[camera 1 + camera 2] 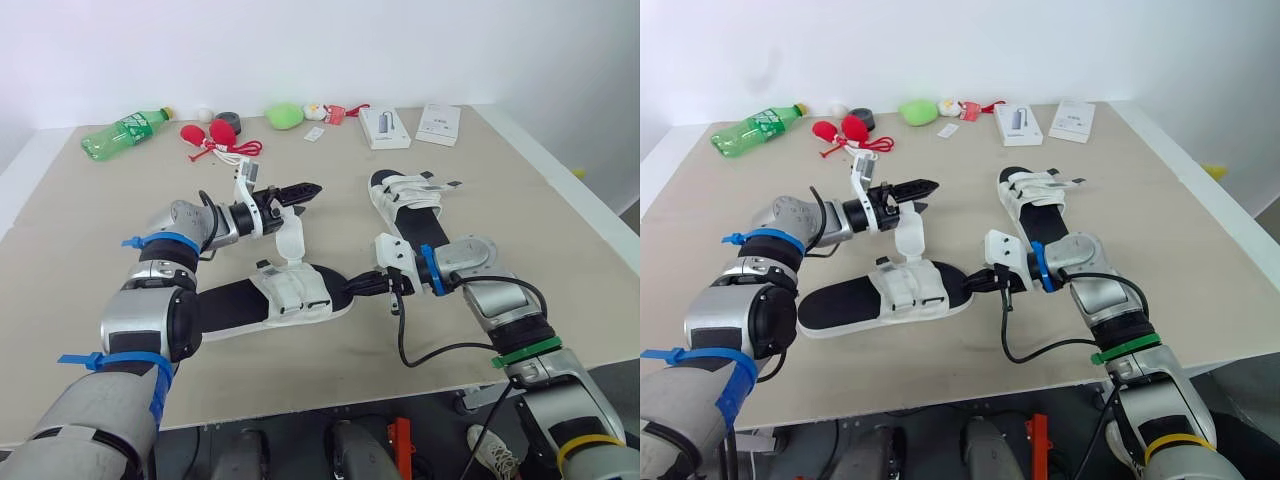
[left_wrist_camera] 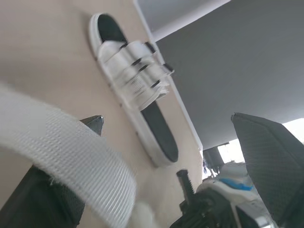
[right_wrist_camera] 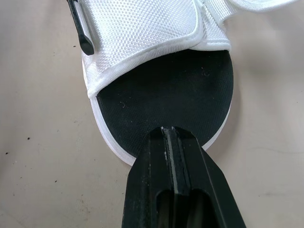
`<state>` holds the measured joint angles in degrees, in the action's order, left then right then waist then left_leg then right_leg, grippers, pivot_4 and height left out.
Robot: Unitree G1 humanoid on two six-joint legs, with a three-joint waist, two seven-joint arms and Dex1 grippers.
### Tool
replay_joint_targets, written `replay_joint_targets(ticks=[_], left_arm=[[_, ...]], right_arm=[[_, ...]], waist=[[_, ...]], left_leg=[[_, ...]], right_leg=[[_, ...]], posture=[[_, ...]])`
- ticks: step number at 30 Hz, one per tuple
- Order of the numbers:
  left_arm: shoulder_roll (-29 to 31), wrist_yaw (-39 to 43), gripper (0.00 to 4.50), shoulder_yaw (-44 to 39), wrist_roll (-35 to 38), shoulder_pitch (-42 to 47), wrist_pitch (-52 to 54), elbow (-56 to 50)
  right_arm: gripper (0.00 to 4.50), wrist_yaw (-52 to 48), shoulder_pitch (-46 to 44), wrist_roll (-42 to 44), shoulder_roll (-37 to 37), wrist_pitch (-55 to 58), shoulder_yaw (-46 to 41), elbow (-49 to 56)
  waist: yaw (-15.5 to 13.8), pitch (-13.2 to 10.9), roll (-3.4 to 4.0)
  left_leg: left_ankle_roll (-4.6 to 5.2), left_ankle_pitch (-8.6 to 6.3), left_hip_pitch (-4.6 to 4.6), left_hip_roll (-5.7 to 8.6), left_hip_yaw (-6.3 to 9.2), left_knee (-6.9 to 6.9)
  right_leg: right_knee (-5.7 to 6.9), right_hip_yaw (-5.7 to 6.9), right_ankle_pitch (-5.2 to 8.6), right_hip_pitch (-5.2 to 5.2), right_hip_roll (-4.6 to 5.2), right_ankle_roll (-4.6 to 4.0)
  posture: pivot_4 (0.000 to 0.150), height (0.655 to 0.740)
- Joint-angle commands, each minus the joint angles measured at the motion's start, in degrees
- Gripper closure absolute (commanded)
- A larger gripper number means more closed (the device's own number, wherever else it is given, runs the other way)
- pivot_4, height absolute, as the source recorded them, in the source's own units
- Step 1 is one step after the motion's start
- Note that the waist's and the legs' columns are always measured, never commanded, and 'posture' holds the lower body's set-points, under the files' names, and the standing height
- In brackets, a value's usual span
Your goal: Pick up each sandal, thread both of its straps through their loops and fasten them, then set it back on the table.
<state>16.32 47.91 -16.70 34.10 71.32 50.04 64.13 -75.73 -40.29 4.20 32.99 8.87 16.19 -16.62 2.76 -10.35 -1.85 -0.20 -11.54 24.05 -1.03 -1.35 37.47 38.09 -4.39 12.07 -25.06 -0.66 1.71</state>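
Two white strapped sandals with black footbeds lay on the beige tabletop (image 1: 90,235). The nearer sandal (image 1: 232,305) lay crosswise between the two arms, toe toward the right arm. The farther sandal (image 1: 415,212) lay beyond the right forearm, well apart from both sets of jaws, its straps lying across its footbed. One loose white woven strap (image 1: 291,238) rose upward from the nearer sandal's upper to the left gripper (image 1: 298,196), which hovered above the tabletop just behind that sandal. Jaws of the left gripper were spread. In the left wrist view the strap ran across one finger (image 2: 52,190), the other finger standing apart from it. The right gripper (image 1: 368,285) was low at the nearer sandal's toe, jaws pressed together. In the right wrist view their joined tip rested on the rim of the black footbed, just short of the white mesh upper.
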Motion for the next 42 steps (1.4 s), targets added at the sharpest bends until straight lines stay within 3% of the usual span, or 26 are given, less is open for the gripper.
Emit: replay_joint_targets(ticks=[1, 2, 3, 7, 8, 14, 19, 26, 31, 37, 42], left_arm=[[0.3, 2.48, 1.82, -1.0, -0.88, 1.54, -2.82, -0.15], [0.33, 2.89, 2.6, -0.94, -1.23, 1.52, -3.59, -0.18], [0.41, 3.64, 2.6, -0.3, -1.96, 1.28, -4.66, -0.68], [1.19, 8.44, 4.39, 3.14, -4.93, -0.16, -7.85, -5.54], [1.53, 10.57, 4.46, 5.26, -6.05, -1.3, -8.56, -8.96], [3.87, 15.4, 4.46, 15.07, -10.93, -12.32, -15.87, -34.78], [10.81, 20.65, 4.46, 25.5, -23.02, -24.12, -41.88, -52.82], [15.42, 20.21, 4.46, 30.87, -34.03, -28.05, -76.05, -55.28], [15.35, 16.39, 4.46, 32.34, -39.13, -27.34, -86.0, -52.54], [15.84, 17.33, 4.46, 33.28, -36.38, -28.11, -86.12, -53.51], [16.54, 17.76, 2.84, 33.7, -35.81, -27.58, -87.05, -54.23]], right_arm=[[4.5, 0.82, 0.41, -0.72, 0.89, 0.36, -0.23, 0.12], [4.5, 0.84, 0.35, -0.74, 0.84, 0.32, -0.21, 0.01], [4.5, 0.82, 0.31, -0.76, 0.83, 0.27, -0.18, -0.03], [4.5, 0.66, 0.16, -0.78, 0.83, 0.16, -0.09, -0.17], [4.5, 0.62, 0.12, -0.77, 0.83, 0.18, -0.08, -0.2], [4.5, 0.52, 0.0, -0.82, 0.89, 0.05, -0.06, -0.42], [4.5, 0.24, 0.44, -0.72, 1.06, -0.23, 0.04, -0.23], [4.5, 0.17, 0.2, -0.79, 0.6, -0.63, 0.4, -0.73], [4.5, 0.21, 0.11, -0.83, 0.29, -0.84, 0.6, -0.86], [4.5, 0.02, 0.04, -0.92, 0.32, -1.11, 0.59, -1.07], [4.5, -0.22, -0.07, -1.01, 0.36, -1.45, 0.67, -1.39]], waist=[[0.0, 0.0, 0.0], [0.0, 0.0, 0.0], [0.0, 0.0, 0.0], [0.0, 0.0, 0.0], [0.01, 0.0, 0.0], [-0.01, 0.0, 0.0], [-0.04, 0.0, 0.0], [-0.18, 0.0, 0.0], [-0.18, 0.0, 0.0], [-0.15, 0.0, 0.0], [-0.14, 0.0, 0.0]], left_leg=[[0.0, 0.0, 0.0, 0.0, 0.01, 0.0], [0.0, 0.0, 0.03, 0.0, 0.01, 0.0], [0.0, 0.0, 0.03, 0.0, 0.02, 0.0], [0.0, 0.0, 0.04, 0.0, 0.02, 0.0], [0.0, 0.0, 0.04, 0.0, 0.02, 0.0], [-0.03, 0.01, 0.05, -0.03, 0.0, -0.02], [-0.03, 0.01, 0.01, -0.11, -0.08, -0.02], [0.0, 0.02, 0.0, -0.16, -0.23, 0.08], [0.04, 0.04, -0.01, -0.15, -0.32, 0.1], [0.06, 0.03, 0.01, -0.18, -0.28, 0.1], [0.06, 0.03, 0.01, -0.18, -0.26, 0.1]], right_leg=[[0.0, 0.0, 0.0, 0.0, 0.0, 0.0], [0.0, 0.0, 0.0, -0.02, 0.0, 0.0], [0.0, 0.0, 0.0, -0.02, 0.0, 0.0], [0.0, 0.0, 0.0, -0.03, 0.0, 0.0], [0.0, 0.0, 0.0, -0.03, 0.0, 0.01], [0.0, -0.06, -0.01, -0.05, 0.01, -0.01], [0.01, -0.14, -0.02, -0.05, 0.04, -0.03], [-0.01, -0.2, -0.05, -0.03, 0.12, -0.13], [-0.02, -0.32, -0.17, -0.03, 0.12, 0.08], [-0.01, -0.3, -0.15, -0.04, 0.04, 0.07], [-0.01, -0.28, -0.15, -0.04, 0.03, 0.07]], posture=[[0.15, 0.74], [0.15, 0.74], [0.15, 0.74], [0.15, 0.74], [0.15, 0.74], [0.15, 0.74], [0.15, 0.74], [0.15, 0.74], [0.15, 0.74], [0.15, 0.74], [0.15, 0.74]])
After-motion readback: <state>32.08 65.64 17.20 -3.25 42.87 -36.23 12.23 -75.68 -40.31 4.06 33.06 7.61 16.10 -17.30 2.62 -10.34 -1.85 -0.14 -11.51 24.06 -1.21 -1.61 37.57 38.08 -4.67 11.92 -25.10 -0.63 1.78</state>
